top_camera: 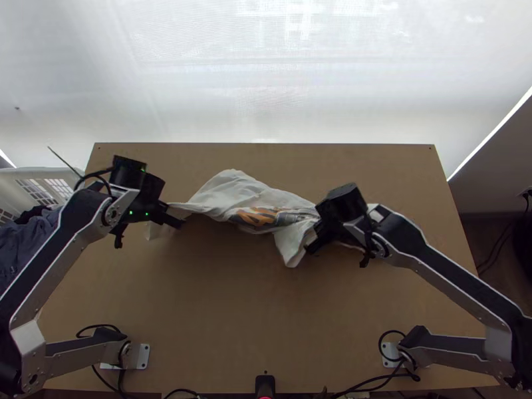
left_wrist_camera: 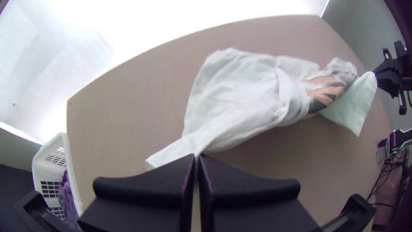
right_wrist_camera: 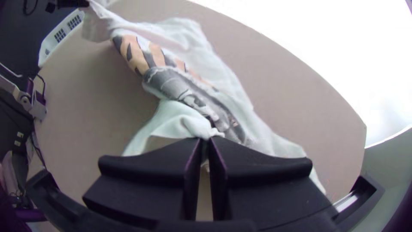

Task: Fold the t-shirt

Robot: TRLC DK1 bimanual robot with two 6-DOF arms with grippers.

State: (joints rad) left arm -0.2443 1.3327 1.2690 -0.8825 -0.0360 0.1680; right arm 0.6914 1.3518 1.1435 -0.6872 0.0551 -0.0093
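Stretching kinda bunched up between both claws, the white t-shirt [top_camera: 233,191] is out over the middle of the counter [top_camera: 219,306], its orange-and-grey print [top_camera: 256,217] partly scrunched. Left claw [top_camera: 175,219] has a narrow gathered bit pinched, and the right claw [top_camera: 314,246] is clamped on a bunched fold, loose flap just beside it.
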